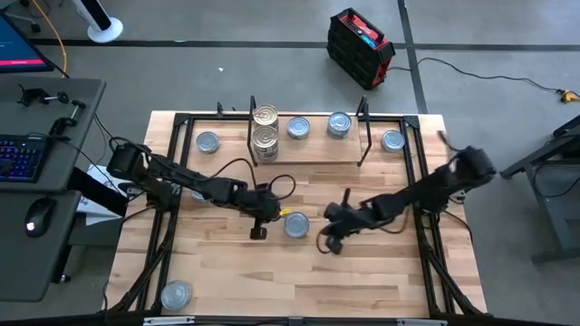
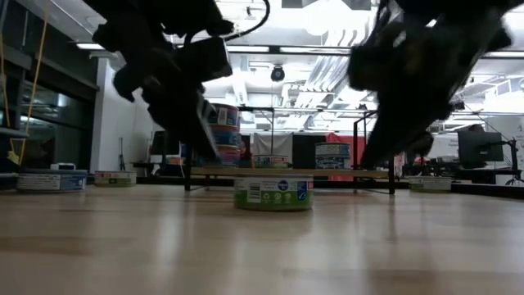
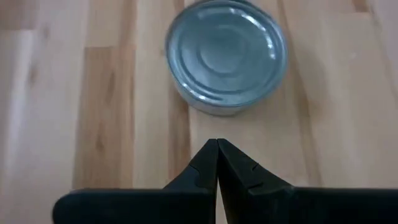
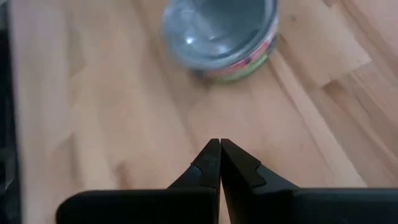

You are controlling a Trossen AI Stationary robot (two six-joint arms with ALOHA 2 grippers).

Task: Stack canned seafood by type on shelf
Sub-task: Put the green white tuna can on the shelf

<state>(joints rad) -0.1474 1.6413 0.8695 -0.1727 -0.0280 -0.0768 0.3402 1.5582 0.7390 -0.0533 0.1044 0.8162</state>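
Canned seafood is what I'm sorting, and one silver-lidded tin (image 1: 296, 225) sits on the counter (image 1: 381, 281) between my two tools; left tool (image 1: 258, 233) hangs just beside it, clenched and empty; right tool (image 1: 332, 243) hovers near its other side, likewise clenched on nothing; I judge I'm at the approach, so the next move calls for bringing both shut tools in against that tin's sides; beyond it, the shelf (image 1: 308, 154) holds a gold stack (image 1: 265, 136) and two silver tins (image 1: 318, 126); other tins lie scattered around the shelf.
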